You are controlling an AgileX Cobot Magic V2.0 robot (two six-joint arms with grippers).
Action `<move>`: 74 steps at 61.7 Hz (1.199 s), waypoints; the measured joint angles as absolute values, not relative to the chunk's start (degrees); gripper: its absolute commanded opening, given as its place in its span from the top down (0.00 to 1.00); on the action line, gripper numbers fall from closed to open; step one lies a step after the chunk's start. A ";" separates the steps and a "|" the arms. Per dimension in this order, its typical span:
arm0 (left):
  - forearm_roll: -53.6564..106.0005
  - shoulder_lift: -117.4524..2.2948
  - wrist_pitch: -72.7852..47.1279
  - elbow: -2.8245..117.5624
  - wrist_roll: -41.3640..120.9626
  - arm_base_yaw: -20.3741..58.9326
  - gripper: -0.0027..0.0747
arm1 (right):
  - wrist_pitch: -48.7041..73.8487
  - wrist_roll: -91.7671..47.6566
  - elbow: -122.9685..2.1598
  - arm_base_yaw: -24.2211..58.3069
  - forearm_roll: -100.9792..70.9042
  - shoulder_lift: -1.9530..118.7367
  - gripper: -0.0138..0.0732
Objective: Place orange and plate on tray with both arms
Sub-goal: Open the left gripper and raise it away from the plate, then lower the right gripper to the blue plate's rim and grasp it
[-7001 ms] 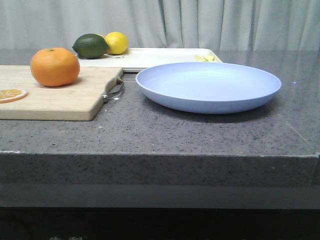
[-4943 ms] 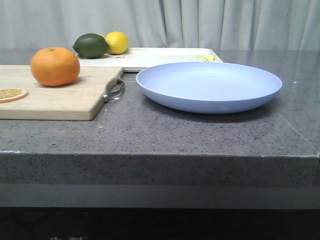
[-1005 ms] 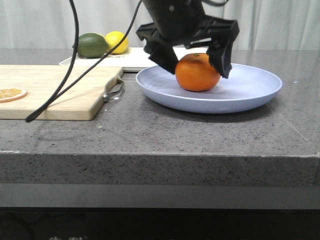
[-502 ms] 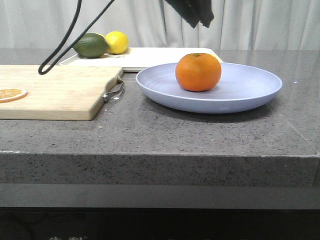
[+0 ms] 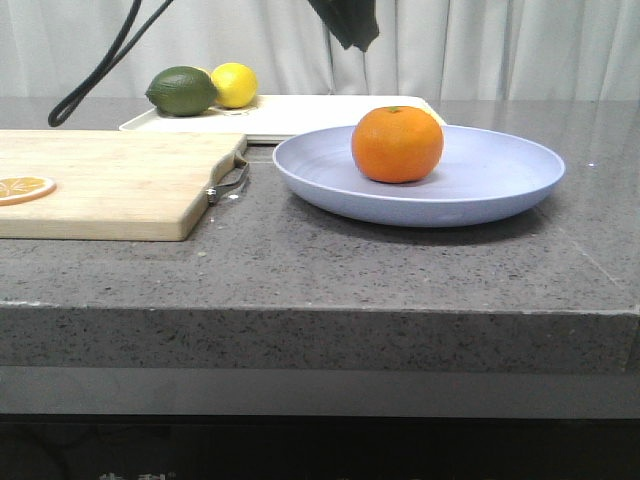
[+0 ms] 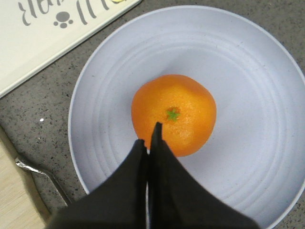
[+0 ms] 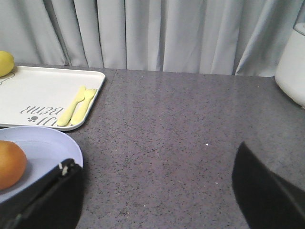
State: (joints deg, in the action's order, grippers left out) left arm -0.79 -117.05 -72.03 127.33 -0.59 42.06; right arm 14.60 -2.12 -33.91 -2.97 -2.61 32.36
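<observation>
The left gripper [image 6: 151, 143] hangs above the orange [image 5: 397, 144] with its dark fingers pressed together, holding nothing; in the front view only its dark tip [image 5: 345, 22] shows near the top edge, with a black cable [image 5: 95, 78] looping off to the left; the right gripper [image 7: 157, 186] has its jaws spread wide, empty, well above the grey stone counter [image 7: 181, 124] just beside the plate [image 5: 480, 180]; the orange sits upright in the middle of the plate, stem dot up; the plate rests on the counter, in front of the tray [image 5: 320, 112] and not on it; a lime [image 5: 181, 91] and a lemon [image 5: 233, 85] lie at the tray's far left end, and yellow cutlery [image 7: 76, 106] lies on its right part; a wooden cutting board [image 5: 120, 180] with an orange slice [image 5: 22, 187] lies left of the plate.
</observation>
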 measured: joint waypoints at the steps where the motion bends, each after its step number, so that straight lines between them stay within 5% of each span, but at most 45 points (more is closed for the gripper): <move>1: -0.79 -116.87 -72.03 127.22 -0.59 42.06 0.99 | 14.61 -2.12 -33.91 -2.97 -2.61 32.36 0.10; 22: -0.92 -102.20 -72.03 113.99 -3.08 32.10 0.99 | 15.44 -2.12 -33.91 -2.97 -2.61 32.36 0.10; 49: -1.58 -71.55 -54.84 72.17 -6.12 12.31 0.99 | 17.65 -2.12 -35.47 -1.51 -2.61 37.68 0.10; 74: -1.07 -38.23 -37.58 39.07 -6.49 9.00 0.99 | 18.59 -2.12 -40.51 8.26 -2.61 51.31 0.10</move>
State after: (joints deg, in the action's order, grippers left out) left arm -1.07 -38.23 -37.58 39.07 -6.49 9.00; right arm 18.59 -2.12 -40.51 8.26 -2.61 51.31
